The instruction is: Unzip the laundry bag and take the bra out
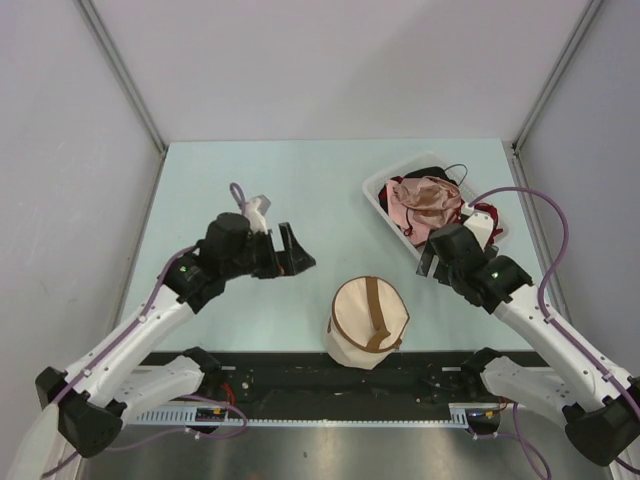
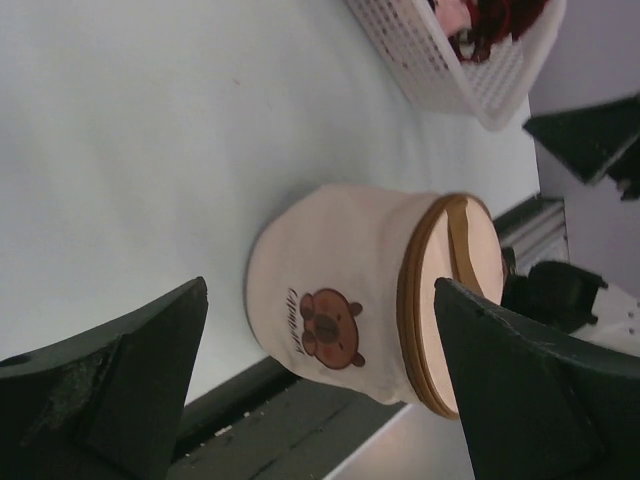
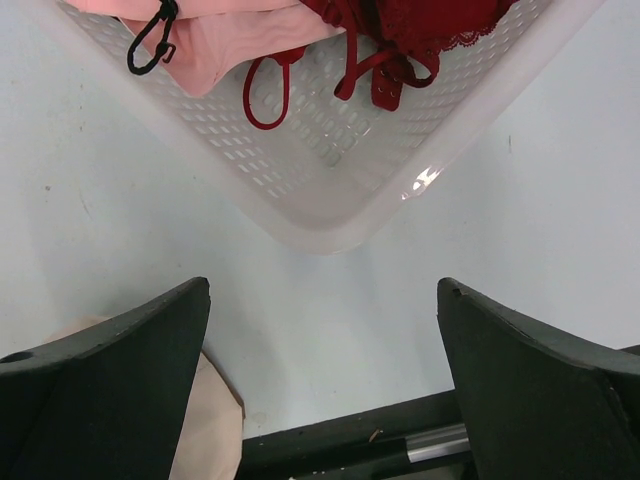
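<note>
Laundry bag (image 1: 367,322) closed, garments (image 1: 425,200) heaped in tray (image 3: 330,190), left end effector (image 2: 320,290) apart, right end effector (image 3: 320,290) apart

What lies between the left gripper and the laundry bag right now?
Nothing. In the top view, only bare table separates the open left gripper from the laundry bag.

The only marking is on the side wall of the laundry bag (image 2: 340,290), seen from the left wrist: a small brown bear face (image 2: 332,328) printed beside a short line of brown script lettering (image 2: 292,318). The lettering is too small and blurred to read. No other text, number or brand is legible.
</note>
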`<act>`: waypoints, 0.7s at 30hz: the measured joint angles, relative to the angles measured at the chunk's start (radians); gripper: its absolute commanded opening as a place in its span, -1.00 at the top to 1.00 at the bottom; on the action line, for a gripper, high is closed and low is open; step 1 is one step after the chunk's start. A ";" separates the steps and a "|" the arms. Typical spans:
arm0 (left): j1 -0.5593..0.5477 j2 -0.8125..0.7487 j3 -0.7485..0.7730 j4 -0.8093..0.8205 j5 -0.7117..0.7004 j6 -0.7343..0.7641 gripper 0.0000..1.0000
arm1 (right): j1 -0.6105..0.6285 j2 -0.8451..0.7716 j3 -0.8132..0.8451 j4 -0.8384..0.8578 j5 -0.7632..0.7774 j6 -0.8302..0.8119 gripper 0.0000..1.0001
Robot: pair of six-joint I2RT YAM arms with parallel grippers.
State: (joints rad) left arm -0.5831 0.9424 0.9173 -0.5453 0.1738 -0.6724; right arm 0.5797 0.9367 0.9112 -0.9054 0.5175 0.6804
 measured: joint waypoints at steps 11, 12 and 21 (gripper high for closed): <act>-0.195 0.025 -0.140 0.109 0.048 -0.134 -0.95 | 0.008 0.013 -0.002 0.034 -0.018 0.000 -0.99; -0.211 0.024 -0.143 0.121 0.049 -0.141 -0.94 | 0.009 0.017 -0.002 0.036 -0.019 0.000 -0.99; -0.354 0.103 -0.156 0.210 0.064 -0.195 -0.11 | 0.015 0.021 -0.014 0.041 -0.030 0.001 -1.00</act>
State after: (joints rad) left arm -0.9375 1.0451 0.7612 -0.3355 0.2379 -0.8673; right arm 0.5949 0.9577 0.8967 -0.8642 0.4877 0.6815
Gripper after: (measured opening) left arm 0.804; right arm 0.994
